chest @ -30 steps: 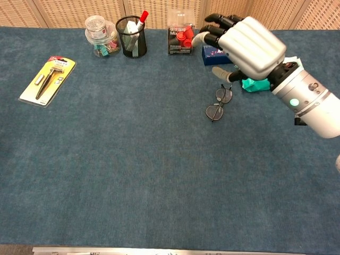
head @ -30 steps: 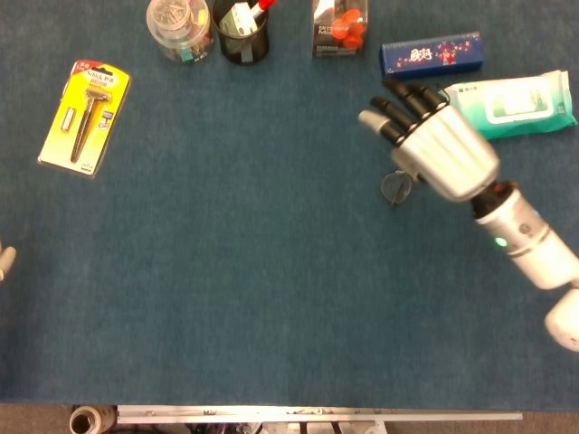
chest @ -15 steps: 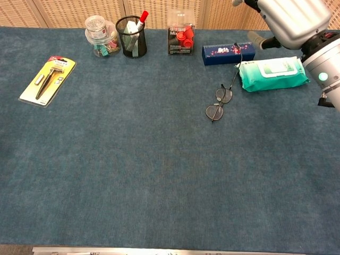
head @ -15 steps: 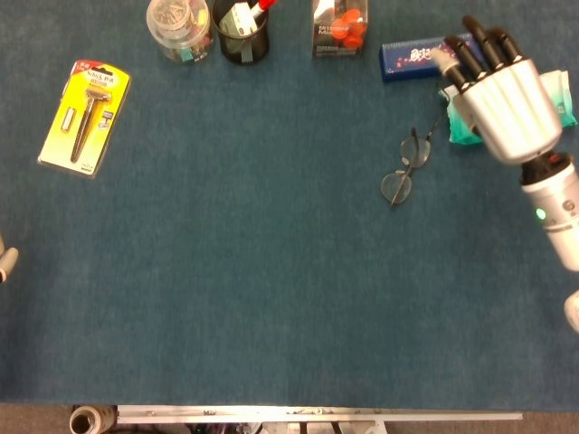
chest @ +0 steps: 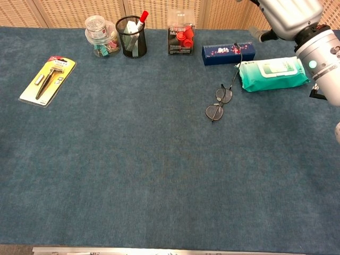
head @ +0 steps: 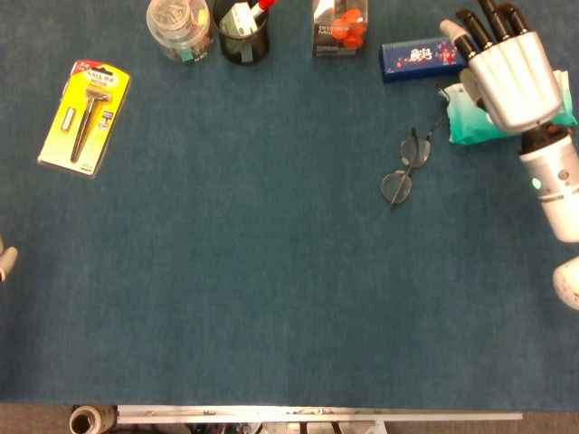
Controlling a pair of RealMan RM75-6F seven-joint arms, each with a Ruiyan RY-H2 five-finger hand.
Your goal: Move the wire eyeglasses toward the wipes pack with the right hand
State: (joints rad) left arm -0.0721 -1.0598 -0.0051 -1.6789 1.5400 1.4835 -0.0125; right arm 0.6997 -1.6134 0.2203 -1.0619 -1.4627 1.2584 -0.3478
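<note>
"Mix" legible on clear box [chest: 181, 38], top center. Thin wire eyeglasses [head: 404, 170] just left of teal wipes pack [chest: 272, 73]. Right hand [head: 508, 74] upper right, fingers extended, holding nothing.

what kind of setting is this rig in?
Probably a lab tabletop staged with desk and household odds and ends: a blue cloth-covered table, a mesh pen holder, a jar of binder clips, a carded razor, and a wipes pack beside wire eyeglasses.

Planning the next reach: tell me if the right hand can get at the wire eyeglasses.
Probably yes. The right hand hovers over the wipes pack, holding nothing, and the wire eyeglasses lie uncovered right beside the pack.
</note>
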